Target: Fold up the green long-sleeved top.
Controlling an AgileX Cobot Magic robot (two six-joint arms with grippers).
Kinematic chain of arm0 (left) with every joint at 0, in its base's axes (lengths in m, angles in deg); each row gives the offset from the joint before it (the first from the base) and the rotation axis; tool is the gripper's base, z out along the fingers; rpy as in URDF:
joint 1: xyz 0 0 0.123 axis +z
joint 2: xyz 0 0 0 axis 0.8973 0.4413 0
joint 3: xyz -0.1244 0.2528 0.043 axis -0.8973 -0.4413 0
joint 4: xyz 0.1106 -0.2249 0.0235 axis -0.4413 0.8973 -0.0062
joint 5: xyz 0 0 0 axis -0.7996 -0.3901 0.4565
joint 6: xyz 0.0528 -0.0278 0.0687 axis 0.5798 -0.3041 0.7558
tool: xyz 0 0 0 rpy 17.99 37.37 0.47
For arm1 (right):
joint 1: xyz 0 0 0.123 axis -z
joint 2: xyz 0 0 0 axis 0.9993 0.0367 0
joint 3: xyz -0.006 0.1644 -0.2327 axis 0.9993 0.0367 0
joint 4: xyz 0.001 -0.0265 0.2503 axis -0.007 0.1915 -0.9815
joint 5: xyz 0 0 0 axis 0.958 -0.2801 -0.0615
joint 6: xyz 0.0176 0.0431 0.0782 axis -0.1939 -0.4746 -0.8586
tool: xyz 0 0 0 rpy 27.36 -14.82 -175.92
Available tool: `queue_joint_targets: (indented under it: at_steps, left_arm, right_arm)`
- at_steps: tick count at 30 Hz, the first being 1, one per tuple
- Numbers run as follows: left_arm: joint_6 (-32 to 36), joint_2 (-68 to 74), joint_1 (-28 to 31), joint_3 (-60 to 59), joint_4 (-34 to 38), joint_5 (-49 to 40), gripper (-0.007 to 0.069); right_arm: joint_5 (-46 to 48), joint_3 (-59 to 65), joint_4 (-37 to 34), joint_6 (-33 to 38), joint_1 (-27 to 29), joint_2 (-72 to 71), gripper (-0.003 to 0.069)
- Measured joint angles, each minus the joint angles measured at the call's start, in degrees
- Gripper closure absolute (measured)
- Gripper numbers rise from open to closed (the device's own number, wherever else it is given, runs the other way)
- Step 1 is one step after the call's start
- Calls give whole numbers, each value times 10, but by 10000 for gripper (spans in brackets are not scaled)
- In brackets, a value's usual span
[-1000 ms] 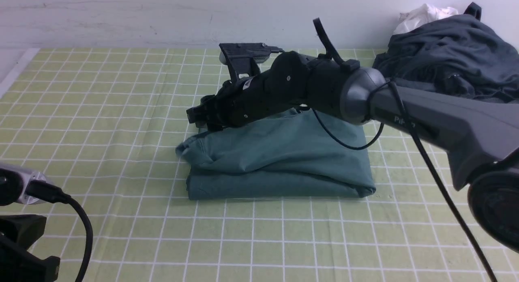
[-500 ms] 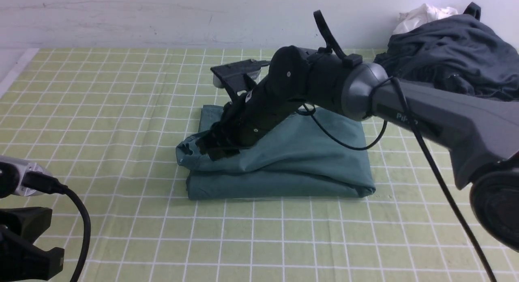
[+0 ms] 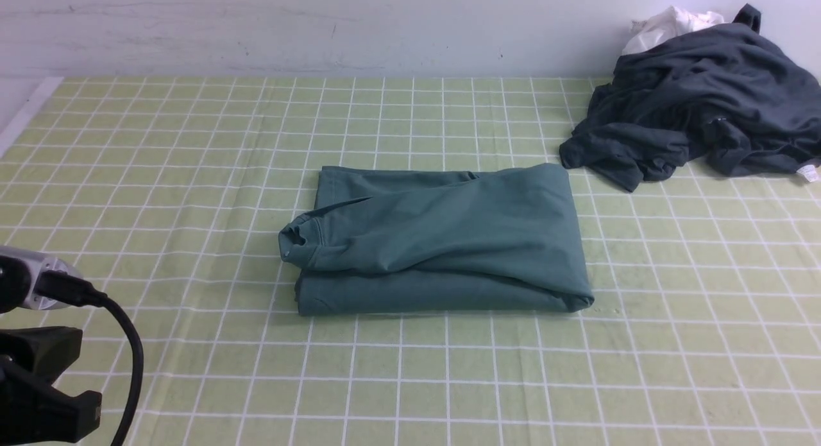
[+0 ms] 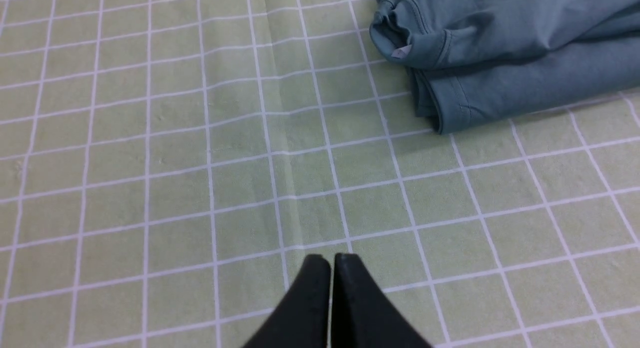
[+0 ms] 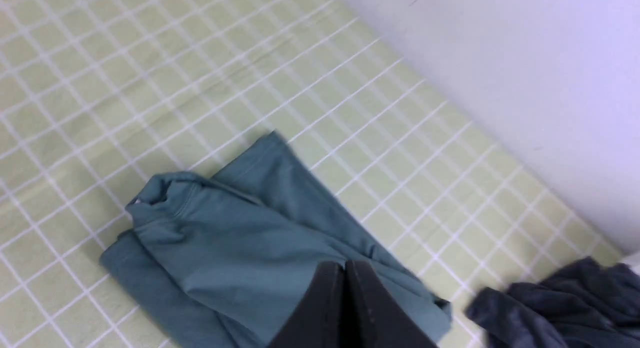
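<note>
Gone from the front view is the right arm, which a moment ago stretched low across the green long-sleeved top [image 3: 442,240] with its gripper down on the cloth; now nothing covers the garment. And the top lies folded into a compact rectangle in the middle of the green checked tablecloth [image 3: 192,176], layers stacked, with a bunched bit of collar or cuff poking out at its left end. From the left wrist view that same bunched end shows a small pale label [image 4: 401,51], and the stacked hems sit flat on the cloth.

Up above it, the right gripper [image 5: 345,268] hangs over the top's near edge, fingers pressed together, nothing between them. Over on the left, the left gripper [image 4: 330,260] hovers over bare tablecloth, well apart from the top, its two black fingers pressed together as well and holding nothing. Only the left arm's camera, cable and gripper [image 3: 122,343] peek into the front view's lower left corner.

Far right, against the white wall [image 3: 256,22], a dark charcoal garment [image 3: 699,125] sits in a crumpled heap, with a small white cloth [image 3: 670,24] tucked behind it, the heap's near end almost touching the folded top.
</note>
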Motion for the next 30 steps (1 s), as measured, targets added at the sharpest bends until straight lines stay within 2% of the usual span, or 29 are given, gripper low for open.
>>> queue_joint_targets:
  at_steps: [3, 6, 13, 14, 17, 20, 26, 30]
  left_arm:
    - [0, 0, 0, 0, 0, 0, 628]
    - [0, 0, 0, 0, 0, 0, 628]
    - [0, 0, 0, 0, 0, 0, 628]
    - [0, 0, 0, 0, 0, 0, 628]
    - [0, 0, 0, 0, 0, 0, 628]
    - [0, 0, 0, 0, 0, 0, 628]
    - [0, 0, 0, 0, 0, 0, 628]
    - [0, 0, 0, 0, 0, 0, 628]
  right_arm:
    - [-17, 110, -1, -8, 23, -122, 673]
    - [-110, 260, -1, -18, 29, -238, 673]
    - [-538, 738, 10, -58, 32, -521, 673]
    - [-588, 804, 10, -60, 32, -553, 673]
    - [-661, 957, -4, -76, 32, -622, 673]
    - [-676, 1041, -43, -100, 32, -675, 673]
    - [-698, 1100, -119, -143, 32, -741, 673]
    - [-699, 1119, -126, -120, 32, -753, 673]
